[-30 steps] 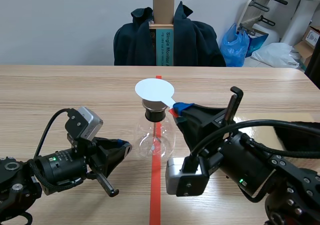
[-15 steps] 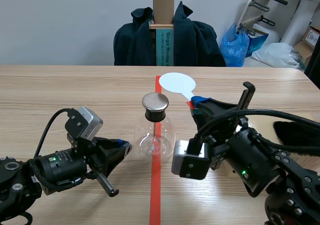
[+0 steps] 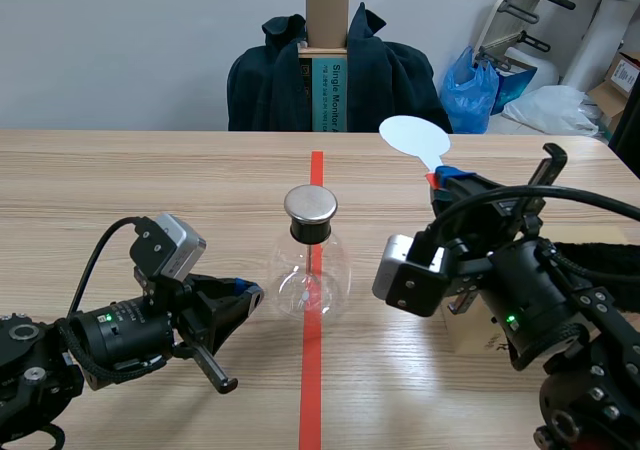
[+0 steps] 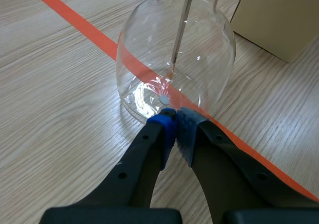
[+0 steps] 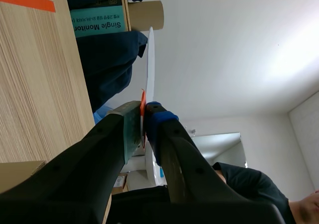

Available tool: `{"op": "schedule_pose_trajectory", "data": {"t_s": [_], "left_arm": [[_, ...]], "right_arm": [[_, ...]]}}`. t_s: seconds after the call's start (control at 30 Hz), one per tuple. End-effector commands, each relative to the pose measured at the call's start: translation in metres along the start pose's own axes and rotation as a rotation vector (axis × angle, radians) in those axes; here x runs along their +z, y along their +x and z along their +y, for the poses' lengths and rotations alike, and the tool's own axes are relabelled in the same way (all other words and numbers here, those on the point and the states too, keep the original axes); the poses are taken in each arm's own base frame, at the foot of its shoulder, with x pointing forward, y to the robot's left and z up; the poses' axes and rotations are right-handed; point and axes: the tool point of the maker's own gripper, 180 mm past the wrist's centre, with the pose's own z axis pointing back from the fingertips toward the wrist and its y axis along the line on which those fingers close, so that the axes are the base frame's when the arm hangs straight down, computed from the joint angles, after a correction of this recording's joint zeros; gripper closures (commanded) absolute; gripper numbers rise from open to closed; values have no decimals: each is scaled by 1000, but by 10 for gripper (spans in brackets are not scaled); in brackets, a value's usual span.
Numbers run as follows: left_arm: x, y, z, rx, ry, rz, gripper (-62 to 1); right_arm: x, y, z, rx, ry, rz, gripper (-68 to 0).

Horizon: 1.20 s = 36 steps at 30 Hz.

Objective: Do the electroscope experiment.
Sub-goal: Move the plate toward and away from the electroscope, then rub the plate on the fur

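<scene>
Our right gripper [image 3: 441,178], clamped on the white disc paddle [image 3: 414,136], holds it raised, far right of the central electroscope flask [image 3: 310,270]. Our left gripper [image 4: 174,118], fingers together and empty, sits at the flask's near-left base. Next, we judge, the disc will move further away from the metal cap [image 3: 311,204].

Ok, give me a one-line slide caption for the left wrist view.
Shut left gripper at the base of the glass electroscope flask on the wooden table.

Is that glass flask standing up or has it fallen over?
Upright. The glass flask sits on its base on the table, with its metal cap on top.
</scene>
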Motion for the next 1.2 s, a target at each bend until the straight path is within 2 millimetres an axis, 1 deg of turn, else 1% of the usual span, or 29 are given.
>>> {"op": "schedule_pose_trajectory", "data": {"t_s": [0.0, 0.1, 0.17, 0.23, 0.33, 0.37, 0.4, 0.5, 0.6, 0.67, 0.73, 0.87, 0.97, 1.07, 1.17], "left_arm": [[-3, 12, 0, -1, 1, -40, -32], [-2, 11, 0, -1, 1, -37, -32], [0, 9, 0, 0, 1, -32, -32], [4, 5, 0, 2, 2, -22, -32], [14, 4, -2, 0, 0, -42, -40], [18, 5, -2, -2, 1, -54, -70], [23, 7, -2, -4, 3, -66, -116], [40, 15, -1, -21, 13, -98, -288], [60, 24, -3, -48, 11, -118, -458], [74, 32, -8, -64, 3, -136, -559], [87, 37, -13, -79, -7, -141, -623], [112, 45, -26, -112, -36, -120, -623], [127, 53, -36, -138, -66, -102, -623], [137, 62, -46, -163, -98, -86, -623], [144, 70, -54, -181, -115, -76, -623]], "right_arm": [[-5, -8, -18, 21, -62, 8, -7], [-6, -11, -34, 35, -114, 11, -7], [-7, -16, -48, 40, -149, 17, -7], [-7, -23, -68, 38, -193, 29, -7], [-7, -35, -105, 49, -281, 48, -7], [-6, -39, -120, 60, -315, 55, -7], [-5, -42, -136, 71, -351, 61, -7], [2, -49, -185, 94, -469, 77, -7], [17, -51, -232, 117, -584, 95, -7], [29, -51, -256, 140, -647, 103, -7], [40, -50, -274, 168, -689, 112, -7], [56, -50, -292, 221, -723, 132, -7], [65, -54, -296, 231, -724, 152, -7], [68, -57, -291, 227, -694, 159, -7], [72, -59, -274, 226, -633, 159, -7]]}}
